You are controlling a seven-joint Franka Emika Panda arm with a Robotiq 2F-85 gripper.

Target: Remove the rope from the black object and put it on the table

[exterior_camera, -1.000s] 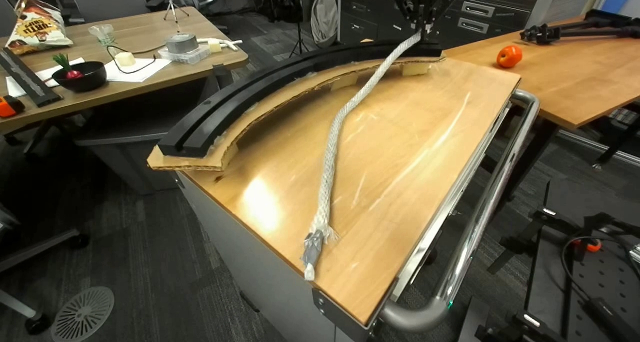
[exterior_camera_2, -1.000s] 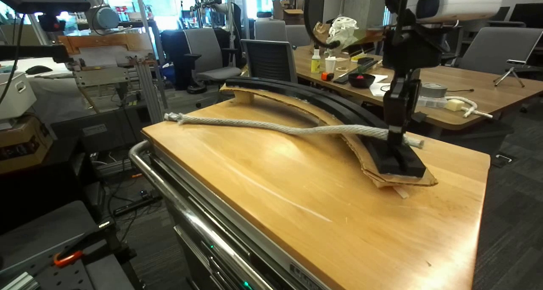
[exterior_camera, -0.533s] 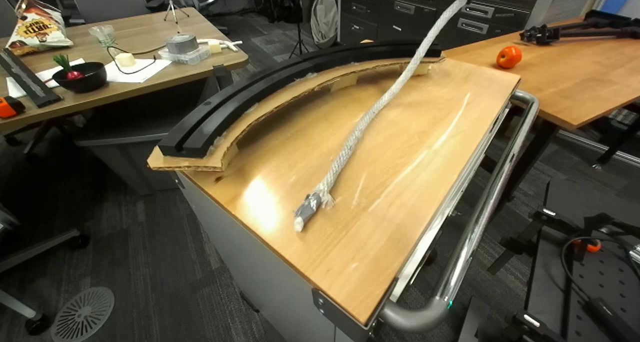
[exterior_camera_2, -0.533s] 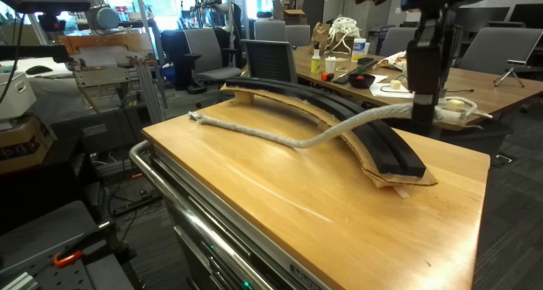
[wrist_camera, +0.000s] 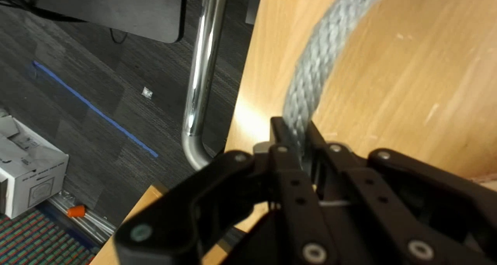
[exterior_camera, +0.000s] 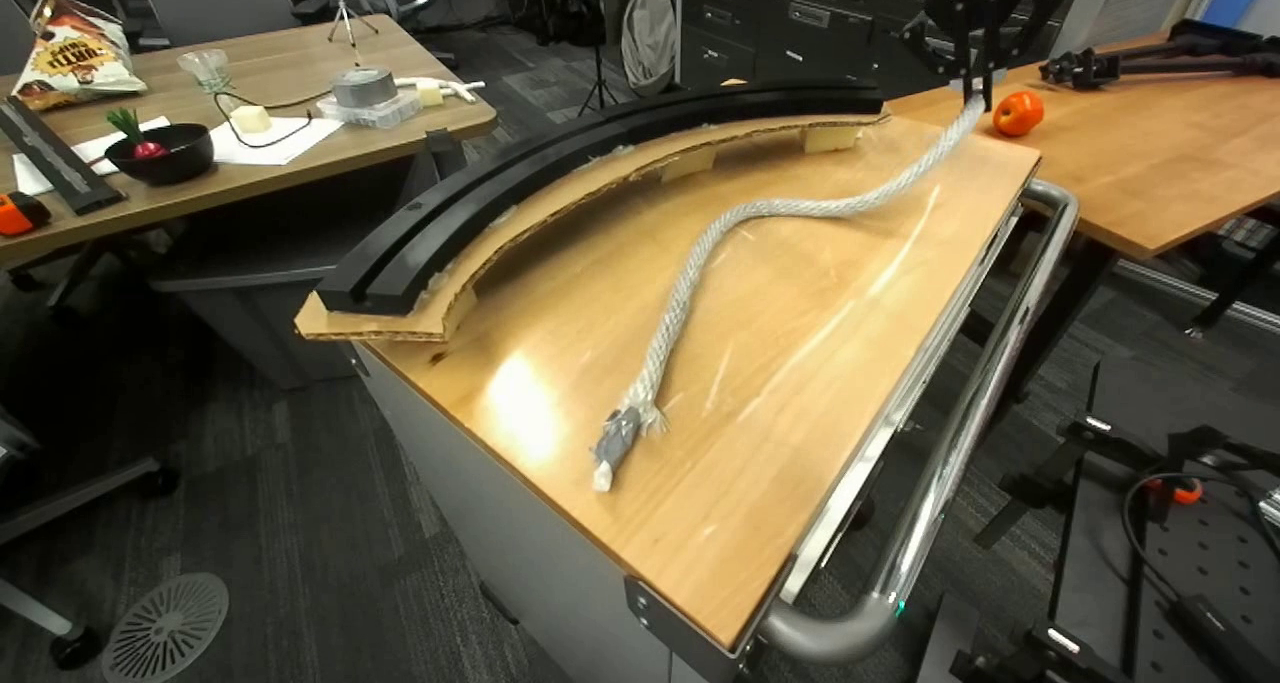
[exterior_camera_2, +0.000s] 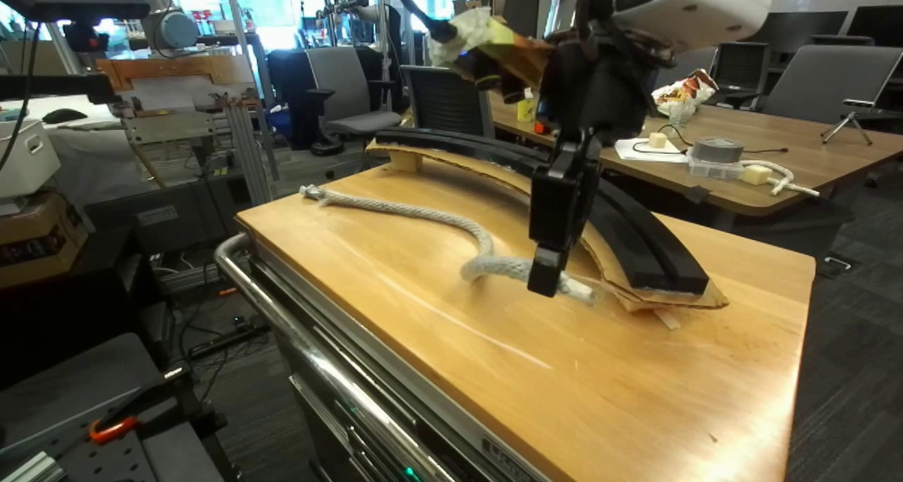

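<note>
A light grey-white braided rope (exterior_camera: 685,283) lies in a bend on the wooden tabletop (exterior_camera: 740,523). Its taped, frayed end rests near the table's edge. The black curved grooved object (exterior_camera: 500,188) stands on cardboard on the same table; the rope is off it in both exterior views. My gripper (exterior_camera: 978,101) is shut on the rope near its other end and holds it a little above the wood, beside the black object (exterior_camera_2: 656,256) on the handle side. In the wrist view the rope (wrist_camera: 316,63) runs out from between the fingertips (wrist_camera: 298,131).
A chrome handle (exterior_camera: 960,483) runs along the table's side. An orange-red tomato (exterior_camera: 1018,113) sits on an adjoining wooden table. Another table holds a black bowl (exterior_camera: 165,153), a tape roll (exterior_camera: 363,86) and a chip bag (exterior_camera: 75,53).
My gripper lifted the rope end up off the black object, then moved toward the handle side and down. The rope now bends on the tabletop; its taped end has shifted a little.
</note>
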